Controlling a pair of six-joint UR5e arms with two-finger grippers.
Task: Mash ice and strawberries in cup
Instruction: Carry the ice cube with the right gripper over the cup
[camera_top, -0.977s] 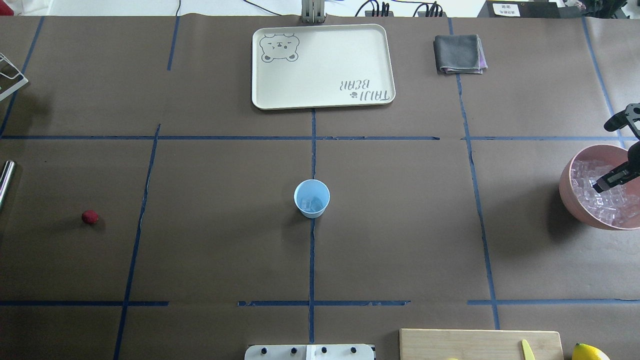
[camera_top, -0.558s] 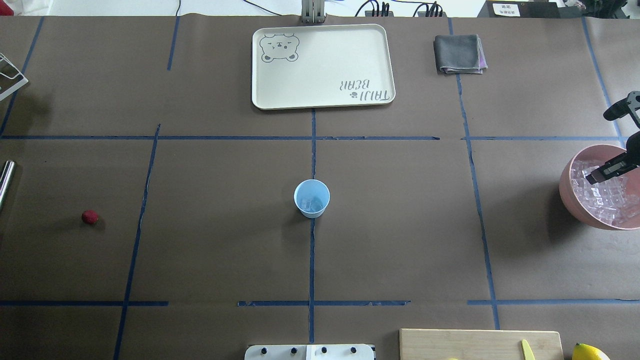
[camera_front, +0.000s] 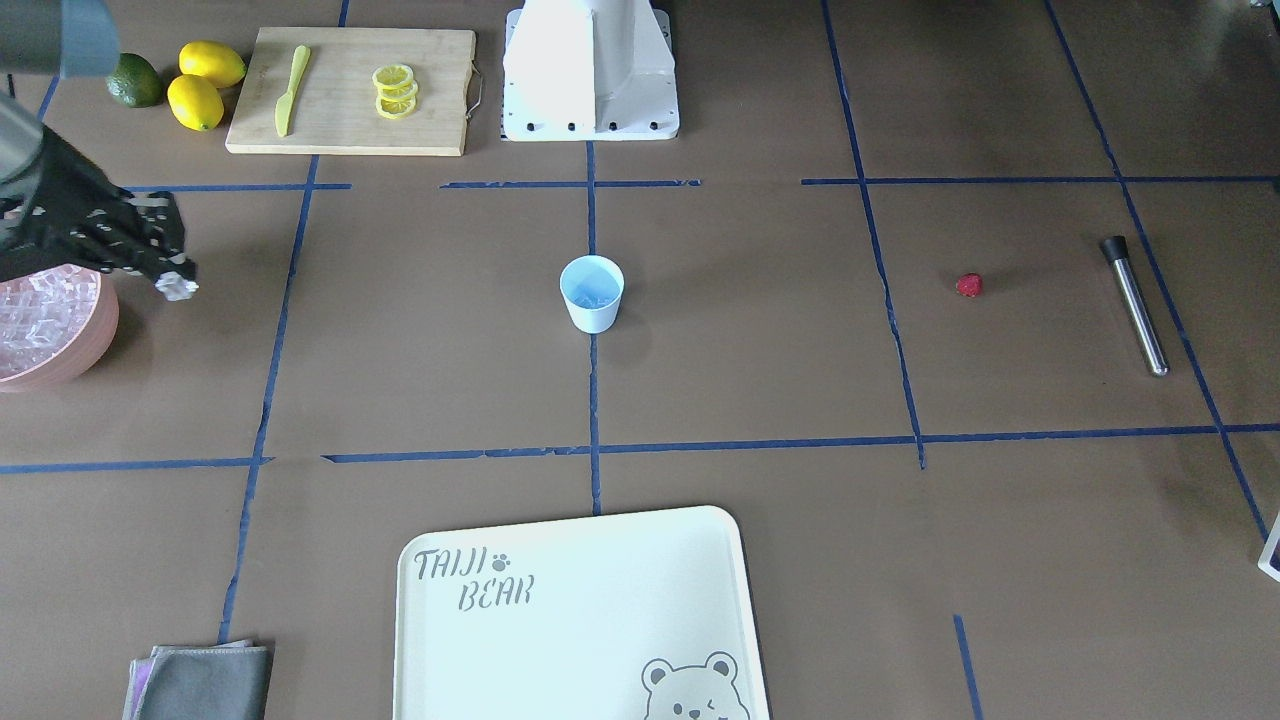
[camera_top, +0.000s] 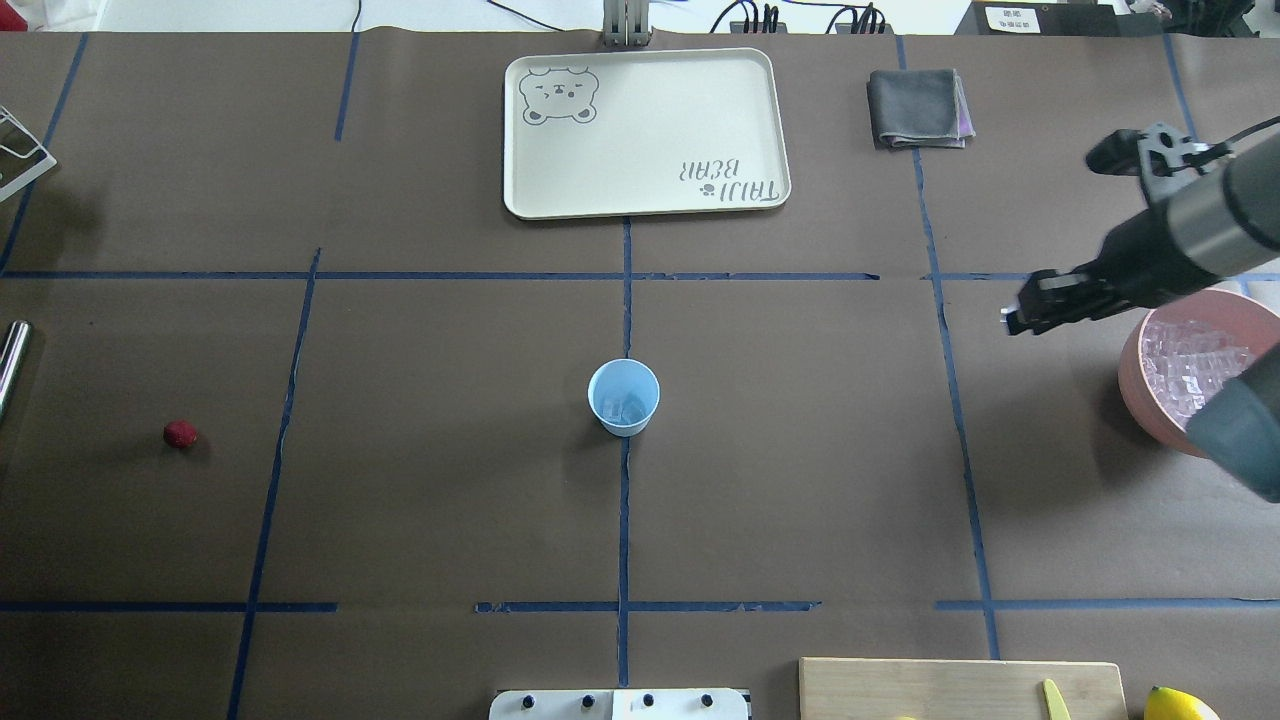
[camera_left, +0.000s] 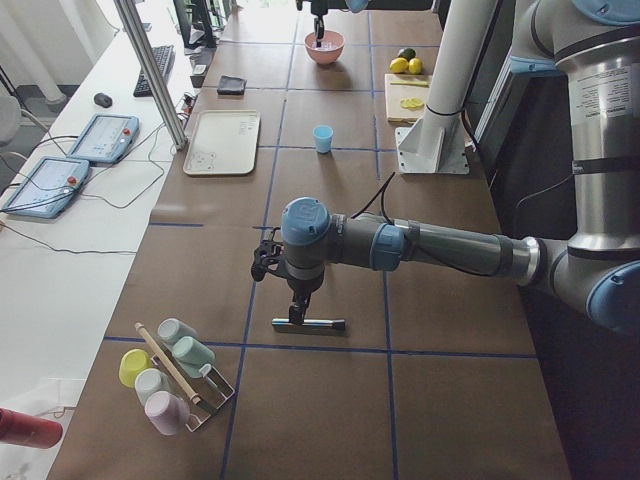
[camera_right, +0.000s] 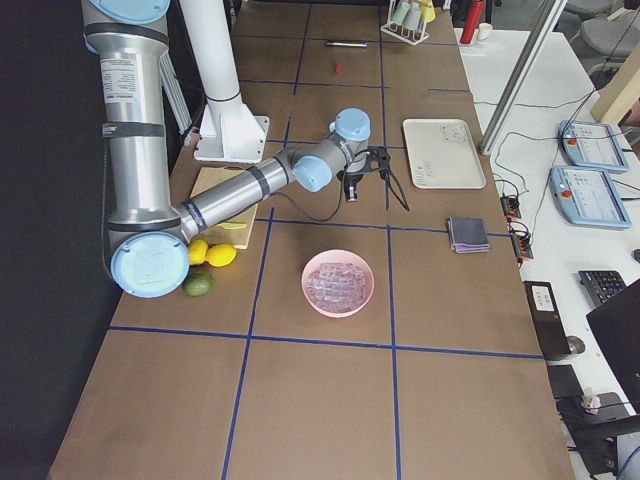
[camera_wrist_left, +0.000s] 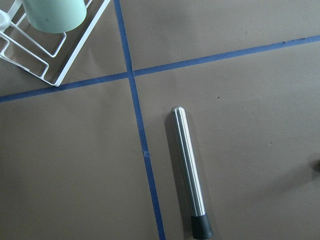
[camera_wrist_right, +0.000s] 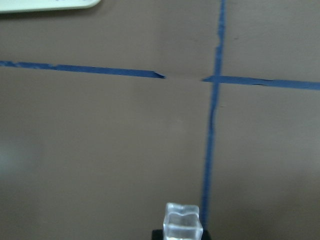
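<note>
The pale-blue cup (camera_top: 624, 397) stands upright at the table's centre with a few ice cubes (camera_top: 630, 407) inside; it also shows in the front view (camera_front: 592, 292). My right gripper (camera_top: 1012, 320) is shut on one clear ice cube (camera_wrist_right: 183, 222), held in the air just left of the pink bowl (camera_top: 1130, 370), far right of the cup. The cube shows at the fingertips in the front view (camera_front: 177, 287). The strawberry (camera_top: 180, 433) lies on the table at far left. My left gripper (camera_left: 297, 312) hovers over a steel muddler (camera_wrist_left: 189, 170); I cannot tell if it is open.
The pink bowl holds many ice cubes (camera_top: 1190, 365). A cream tray (camera_top: 645, 130) and a folded grey cloth (camera_top: 918, 107) lie at the far side. A cutting board (camera_front: 440, 90) with lemon slices and a knife, lemons (camera_front: 205, 85) and a cup rack (camera_left: 175, 375) stand near the edges.
My right gripper was closed on an ice cube in the pink bowl; it has risen out and moved left toward the cup. The cup and strawberry have not moved.
</note>
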